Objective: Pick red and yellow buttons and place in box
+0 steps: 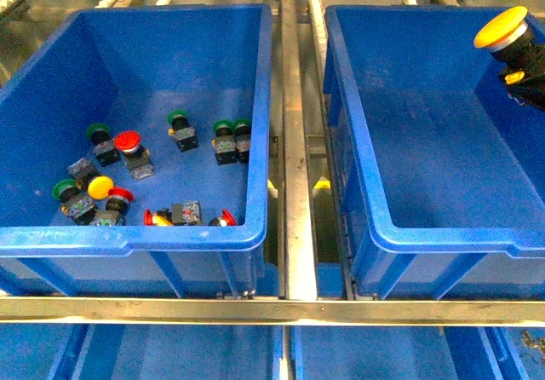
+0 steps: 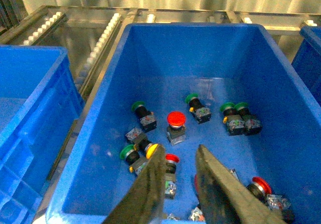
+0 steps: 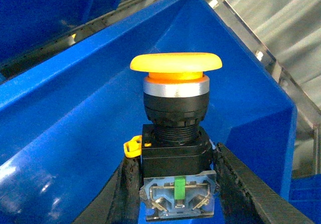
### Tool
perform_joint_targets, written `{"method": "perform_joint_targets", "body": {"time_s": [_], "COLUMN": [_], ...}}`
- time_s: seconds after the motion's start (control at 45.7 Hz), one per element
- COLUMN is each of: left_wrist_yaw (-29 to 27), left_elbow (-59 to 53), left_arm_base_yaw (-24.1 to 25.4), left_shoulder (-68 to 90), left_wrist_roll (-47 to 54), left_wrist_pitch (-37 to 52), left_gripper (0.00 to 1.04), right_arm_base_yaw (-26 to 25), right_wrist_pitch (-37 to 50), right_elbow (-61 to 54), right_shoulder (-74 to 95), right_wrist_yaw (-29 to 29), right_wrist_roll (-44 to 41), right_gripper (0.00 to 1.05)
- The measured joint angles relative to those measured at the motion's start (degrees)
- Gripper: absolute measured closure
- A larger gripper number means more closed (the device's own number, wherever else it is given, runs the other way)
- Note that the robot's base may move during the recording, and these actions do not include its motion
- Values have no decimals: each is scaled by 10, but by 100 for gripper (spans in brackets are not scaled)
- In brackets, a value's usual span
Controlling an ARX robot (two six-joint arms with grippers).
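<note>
My right gripper is shut on the black body of a yellow button, its cap pointing away from the jaws. In the front view this yellow button hangs over the far right corner of the box, whose floor is bare. The left blue bin holds red buttons and another yellow button. My left gripper is open above that bin's near part. A red-capped button shows between its fingers, well below them.
Several green-capped buttons lie mixed in with the red ones. A metal rail separates the two bins. A third blue bin stands beside the left one. Blue trays sit on the shelf below.
</note>
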Motion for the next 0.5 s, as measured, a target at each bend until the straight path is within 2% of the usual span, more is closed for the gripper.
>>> {"method": "perform_joint_targets", "body": {"time_s": [0.109,0.263,0.328,0.503], "left_wrist_yaw": [11,26,63,71], "left_elbow": [-23,-51,-61,-79], "left_arm_base_yaw": [11,26,52,71], "left_shoulder": [-48,-127,-159,-250], "left_wrist_roll": [2,6,7,7], "left_wrist_pitch": [-24,-74,-98,-169], "left_gripper": [103,103,103,103], "right_arm_base_yaw": [4,9,8,5], "right_wrist_pitch": [-3,-3,-3,-9], "right_elbow": [-4,-20,-24,-30], "right_shoulder": [-8,-22,-25,-34], "right_wrist_yaw": [3,4,4,4], "right_wrist_roll": [5,14,16,18], "right_gripper": [71,71,71,71]}}
